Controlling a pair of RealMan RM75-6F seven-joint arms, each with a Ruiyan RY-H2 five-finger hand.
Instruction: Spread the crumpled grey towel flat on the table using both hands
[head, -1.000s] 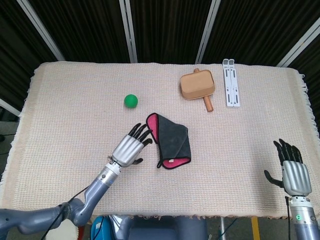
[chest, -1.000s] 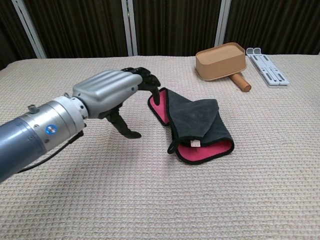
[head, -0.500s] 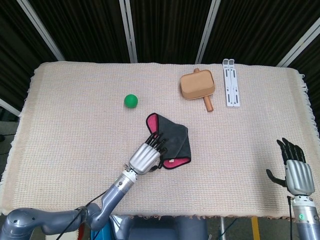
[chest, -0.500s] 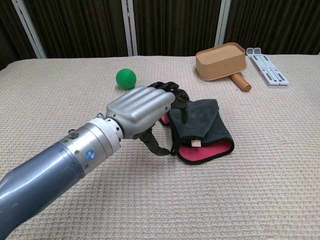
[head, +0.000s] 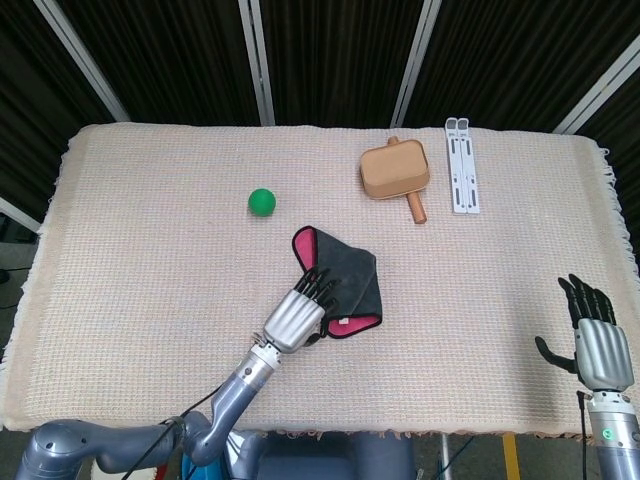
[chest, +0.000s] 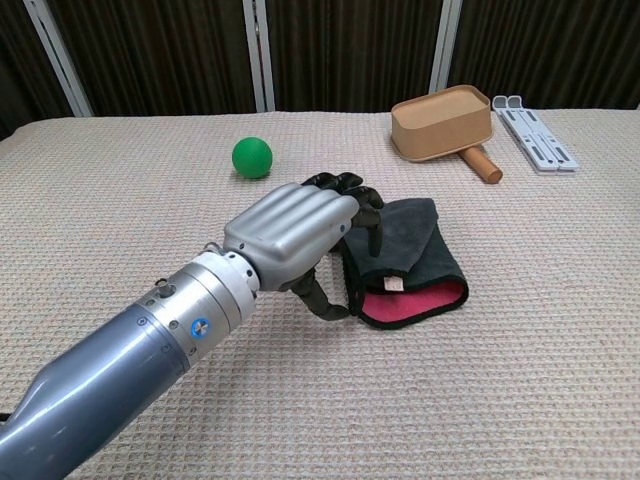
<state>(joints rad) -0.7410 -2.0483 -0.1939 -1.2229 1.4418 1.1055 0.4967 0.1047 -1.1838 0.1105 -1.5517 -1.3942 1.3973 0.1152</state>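
Note:
The grey towel with its pink underside lies folded and crumpled at the table's middle, also seen in the chest view as the towel. My left hand hangs over its near left edge, and the fingertips reach onto the grey cloth. In the chest view the left hand covers the towel's left part, fingers together and curled down, thumb down by the pink hem. Whether it presses the cloth I cannot tell. My right hand stays at the table's near right corner, fingers apart, holding nothing.
A green ball rests left of the towel's far side. A tan wooden scoop-like box with a handle and a white flat rack lie at the back right. The woven cloth-covered table stretches bare to the left.
My left hand swept right from beside the towel onto its left edge, uncovering the green ball in the chest view. The right hand stayed almost still.

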